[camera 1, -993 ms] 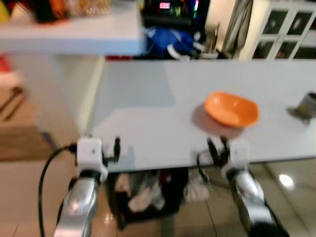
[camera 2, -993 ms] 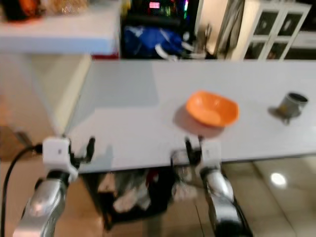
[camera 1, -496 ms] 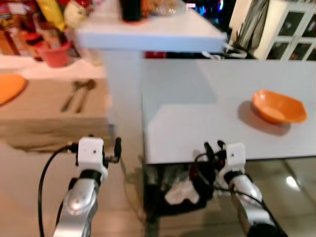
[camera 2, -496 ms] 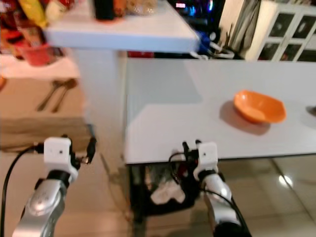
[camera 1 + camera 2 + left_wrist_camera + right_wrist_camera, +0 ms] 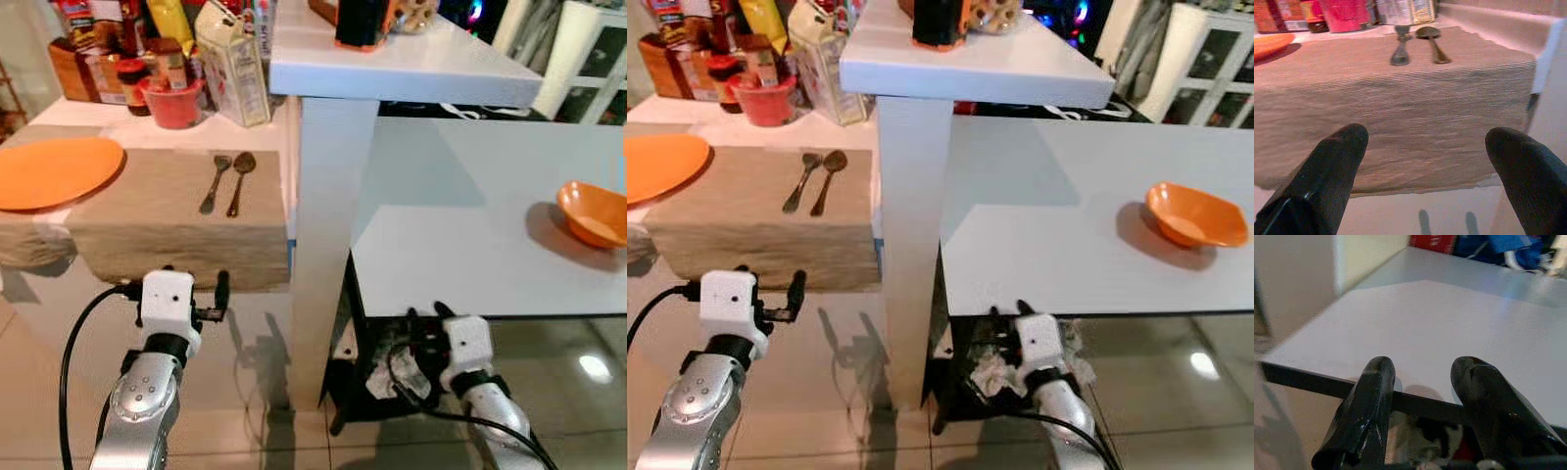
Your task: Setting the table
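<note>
Fork and spoon | on cloth-covered tabletop, 12 o'clock of left gripper | light, stiff, likely slippery; pinch mid-handle | left fingers spread, empty | right gripper fingers parted, empty | orange plate at 10 o'clock.

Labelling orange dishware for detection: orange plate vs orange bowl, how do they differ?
The orange plate is flat and wide; the orange bowl is deeper, with raised sides. The plate lies on the tan cloth beside the fork and spoon; the bowl sits on the white table. The plate is to the robot's left, the bowl to its right. Both are plain orange and look empty.
</note>
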Robot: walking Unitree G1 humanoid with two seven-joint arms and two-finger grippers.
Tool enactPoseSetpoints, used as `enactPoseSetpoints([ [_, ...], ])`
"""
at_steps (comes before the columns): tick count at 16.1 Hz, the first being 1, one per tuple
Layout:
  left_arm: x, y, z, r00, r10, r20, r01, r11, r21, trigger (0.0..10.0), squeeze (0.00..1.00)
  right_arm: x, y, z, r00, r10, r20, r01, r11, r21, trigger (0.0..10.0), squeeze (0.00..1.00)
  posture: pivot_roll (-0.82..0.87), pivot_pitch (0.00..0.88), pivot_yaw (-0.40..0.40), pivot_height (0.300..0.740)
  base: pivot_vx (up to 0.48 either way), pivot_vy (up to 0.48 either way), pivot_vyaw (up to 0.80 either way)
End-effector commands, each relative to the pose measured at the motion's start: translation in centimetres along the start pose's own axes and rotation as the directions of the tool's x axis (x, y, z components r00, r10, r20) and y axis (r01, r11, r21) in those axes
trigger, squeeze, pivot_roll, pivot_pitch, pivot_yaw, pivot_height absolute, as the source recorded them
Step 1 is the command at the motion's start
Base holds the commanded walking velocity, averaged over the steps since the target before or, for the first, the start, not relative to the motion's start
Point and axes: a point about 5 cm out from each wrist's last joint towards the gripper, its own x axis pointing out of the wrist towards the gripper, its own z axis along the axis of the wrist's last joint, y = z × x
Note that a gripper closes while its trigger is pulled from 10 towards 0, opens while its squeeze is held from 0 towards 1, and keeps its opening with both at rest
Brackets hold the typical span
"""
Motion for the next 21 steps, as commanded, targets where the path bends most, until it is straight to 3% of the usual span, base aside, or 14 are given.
enactPoseSetpoints([
  [1, 0.3, -0.4, 0.6, 0.999, -0.026, 0.027, 0.026, 1.000, 0.003, 10.0, 0.00, 0.7, -1.2, 1.6, 0.994, -0.060, 0.094, 0.062, 0.998, -0.020, 10.0, 0.00, 0.01, 0.000, -0.021, 0.736, 0.000, 0.000, 0.00],
  [3, 0.4, -0.1, 0.8, 0.999, -0.023, 0.034, 0.023, 1.000, 0.006, 10.0, 0.00, 2.2, -2.3, 5.4, 0.971, -0.127, 0.200, 0.136, 0.990, -0.032, 9.8, 0.00, 0.01, 0.000, -0.020, 0.736, 0.000, 0.000, 0.00],
  [4, 0.5, 0.1, 0.8, 0.999, -0.021, 0.034, 0.020, 1.000, 0.005, 10.0, 0.00, 3.0, -2.5, 6.7, 0.970, -0.146, 0.196, 0.162, 0.984, -0.070, 10.0, 0.00, 0.01, 0.000, -0.016, 0.736, 0.000, 0.000, 0.00],
  [5, 0.5, 0.1, 0.8, 0.999, -0.021, 0.034, 0.020, 1.000, 0.004, 10.0, 0.00, 3.2, -2.6, 7.6, 0.963, -0.163, 0.213, 0.182, 0.980, -0.074, 10.0, 1.00, 0.01, 0.000, -0.016, 0.736, 0.000, 0.000, 0.00],
  [8, 0.5, 0.0, 0.8, 0.999, -0.024, 0.034, 0.024, 1.000, 0.002, 10.0, 0.00, 3.6, -1.8, 9.9, 0.943, -0.161, 0.293, 0.186, 0.981, -0.062, 10.0, 1.00, 0.01, 0.000, -0.014, 0.736, 0.000, 0.000, 0.00],
  [12, 0.6, 0.0, 0.7, 0.999, -0.030, 0.022, 0.030, 1.000, -0.002, 10.0, 0.00, 3.5, -0.4, 9.6, 0.956, -0.146, 0.255, 0.164, 0.985, -0.054, 10.0, 1.00, 0.02, 0.000, -0.016, 0.736, 0.000, 0.000, 0.00],
  [13, 0.6, 0.2, 0.6, 0.999, -0.031, 0.016, 0.031, 1.000, 0.002, 10.0, 0.00, 3.2, 0.1, 9.1, 0.971, -0.135, 0.198, 0.147, 0.988, -0.049, 10.0, 0.00, 0.02, 0.000, -0.015, 0.736, 0.000, 0.360, 0.00],
  [21, 0.8, 1.0, 0.8, 1.000, 0.007, 0.003, -0.007, 1.000, -0.011, 10.0, 0.00, 3.0, 0.6, 8.3, 0.987, -0.108, 0.120, 0.111, 0.994, -0.020, 10.0, 0.00, 0.02, 0.000, -0.014, 0.736, 0.000, 0.480, 0.00],
])
